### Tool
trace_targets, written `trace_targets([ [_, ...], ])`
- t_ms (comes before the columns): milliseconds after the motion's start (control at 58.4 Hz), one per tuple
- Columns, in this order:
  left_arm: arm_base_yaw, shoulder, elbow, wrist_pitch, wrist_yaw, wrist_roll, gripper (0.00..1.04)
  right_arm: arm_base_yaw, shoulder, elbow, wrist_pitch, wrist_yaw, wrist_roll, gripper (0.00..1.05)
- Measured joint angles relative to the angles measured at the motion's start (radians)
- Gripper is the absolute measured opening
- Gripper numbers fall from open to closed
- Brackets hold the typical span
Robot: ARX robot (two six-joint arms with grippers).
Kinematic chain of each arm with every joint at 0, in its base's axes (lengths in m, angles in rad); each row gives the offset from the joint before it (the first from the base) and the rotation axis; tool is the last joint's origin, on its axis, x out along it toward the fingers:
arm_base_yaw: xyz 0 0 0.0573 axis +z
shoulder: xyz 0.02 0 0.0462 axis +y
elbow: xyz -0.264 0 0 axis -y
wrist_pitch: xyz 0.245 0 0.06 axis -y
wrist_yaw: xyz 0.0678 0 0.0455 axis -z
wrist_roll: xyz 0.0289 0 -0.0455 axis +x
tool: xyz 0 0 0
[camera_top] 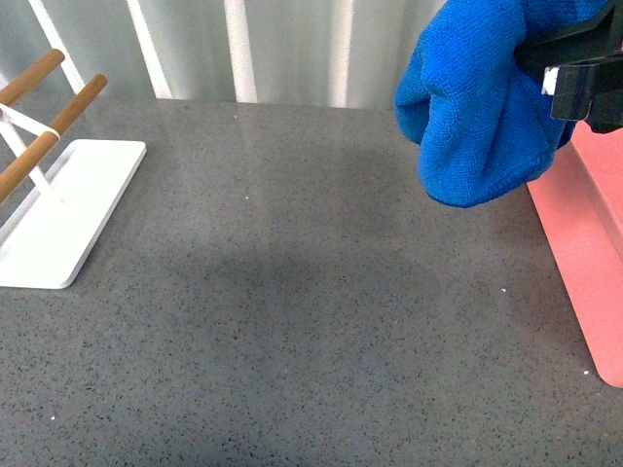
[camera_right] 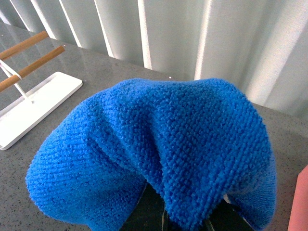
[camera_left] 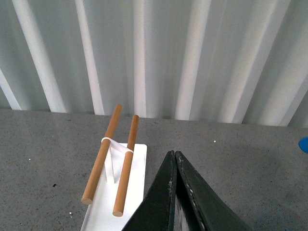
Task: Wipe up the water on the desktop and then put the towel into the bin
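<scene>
Nearest you, the speckled counter (camera_top: pixel 292 389) shows no water you can discern, so wiping looks done and disposal is in hand: the right tool (camera_top: pixel 576 73), pinching the bunched towel (camera_top: pixel 482 107), holds it aloft beside the bin (camera_top: pixel 589 263) and must next carry it over the opening and let go. The left tool (camera_left: pixel 175 192), pressed together and empty, hangs near the white rack (camera_top: pixel 68 209); ribbed pale wall panels (camera_top: pixel 292 49) stand behind.

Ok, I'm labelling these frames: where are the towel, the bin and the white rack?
towel (camera_top: pixel 477 117), front view, middle of the hanging cloth.
bin (camera_top: pixel 594 272), front view, pink side wall.
white rack (camera_top: pixel 78 204), front view, flat base.
</scene>
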Motion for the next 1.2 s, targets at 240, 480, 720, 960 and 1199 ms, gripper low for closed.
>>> trace_targets([
  [240,0.094,-0.114,-0.061,-0.055,0.091,0.001,0.04,0.002,0.0,0.0,-0.008,0.004,0.0,0.04],
  [480,0.096,-0.224,-0.098,-0.124,0.093,0.001,0.04,-0.002,-0.002,0.0,-0.016,0.0,-0.01,0.04],
  [720,0.096,-0.303,-0.127,-0.153,0.094,0.001,0.04,-0.007,-0.022,0.0,-0.029,-0.001,-0.012,0.04],
  [960,0.096,-0.394,-0.127,-0.239,0.095,0.001,0.04,-0.002,-0.024,-0.002,-0.031,0.008,-0.013,0.04],
  [1199,0.096,-0.463,-0.127,-0.308,0.095,0.001,0.04,0.002,-0.025,-0.002,-0.044,0.011,-0.011,0.04],
])
